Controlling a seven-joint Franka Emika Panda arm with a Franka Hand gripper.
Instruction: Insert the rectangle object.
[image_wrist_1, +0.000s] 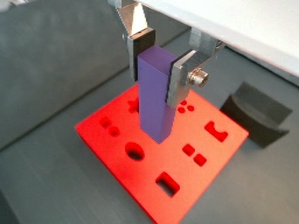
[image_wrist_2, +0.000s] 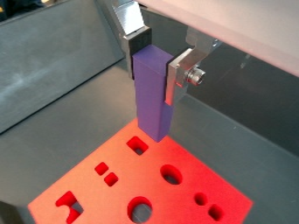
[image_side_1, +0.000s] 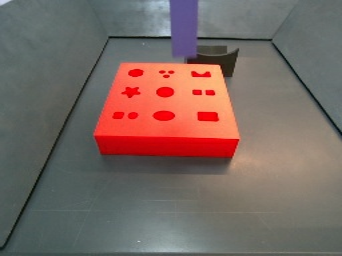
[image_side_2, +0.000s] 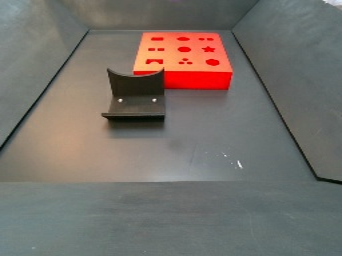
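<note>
Purple bar held upright over the red block.
The hand (image_wrist_1: 160, 59) is clamped on the rectangle object (image_wrist_1: 156, 94), whose lower end hangs above the red block (image_side_1: 167, 108); the dark curved holder (image_side_2: 134, 96) sits apart on the tabletop (image_side_2: 201, 140).

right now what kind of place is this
Probably a robot test cell for insertion tasks: a dark walled bin, a red block with shaped holes, and the tool holding a purple bar above it.
</note>
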